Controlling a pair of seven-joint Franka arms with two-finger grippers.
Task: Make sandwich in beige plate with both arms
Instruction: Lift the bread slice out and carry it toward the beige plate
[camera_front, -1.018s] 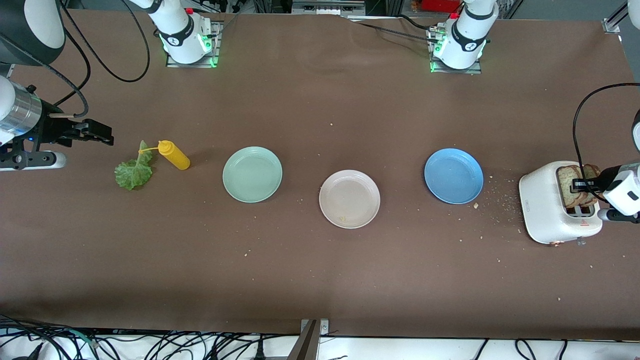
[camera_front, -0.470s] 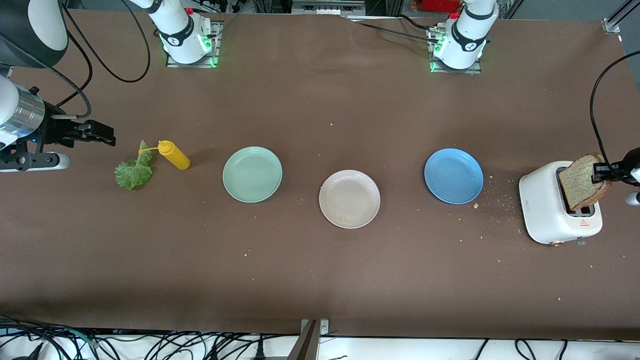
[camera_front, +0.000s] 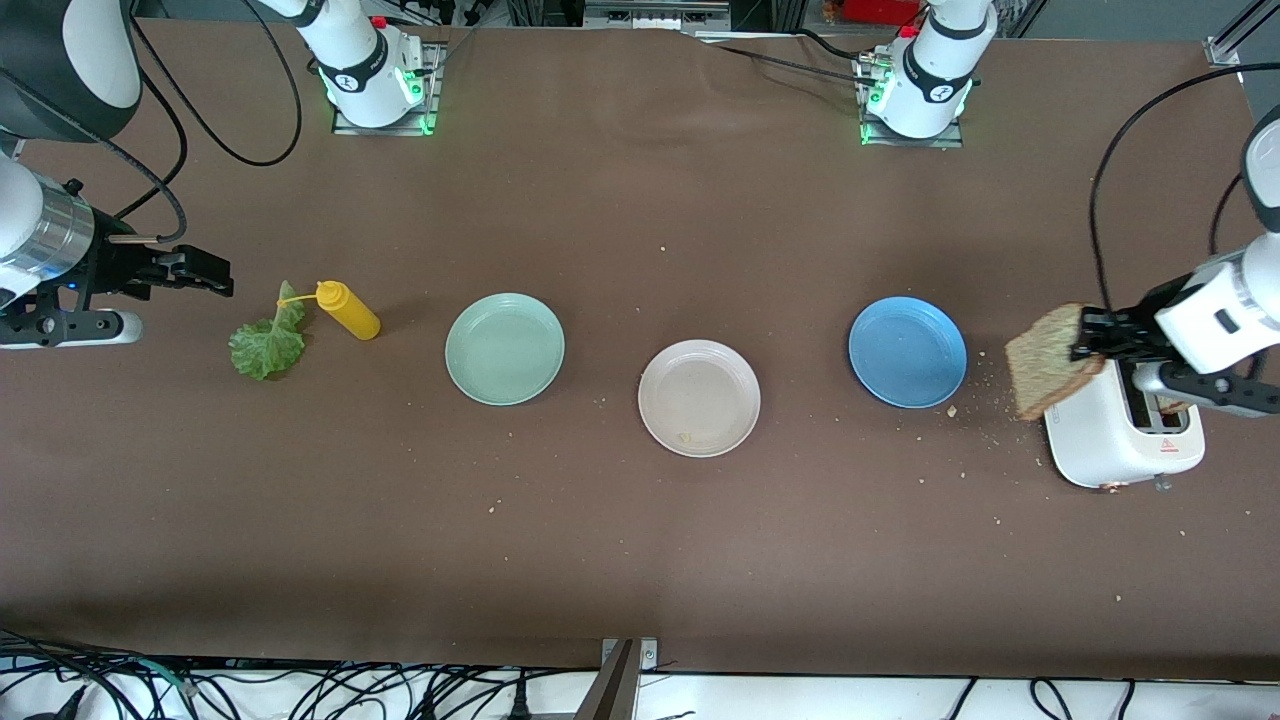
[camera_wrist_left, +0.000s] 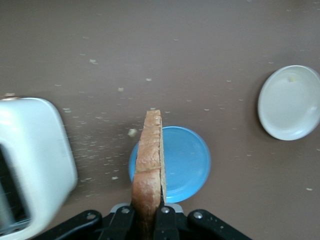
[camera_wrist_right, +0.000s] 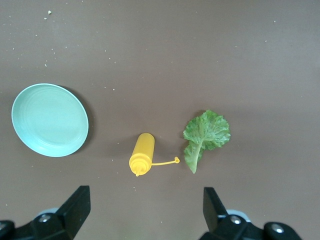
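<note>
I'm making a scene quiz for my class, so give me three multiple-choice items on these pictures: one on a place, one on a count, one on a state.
1. The yellow squeeze bottle lies beside:
A. the ruffled green lettuce leaf
B. the white toaster
C. the round blue plate

2. Round plates on the brown table:
A. two
B. three
C. four

3. The left gripper is:
A. open
B. shut on nothing
C. shut on the brown bread slice

Key: 1 A, bottle and leaf lie together at the right arm's end. 2 B, mint-green, beige, blue. 3 C, the fingers pinch the slice in the air.
</note>
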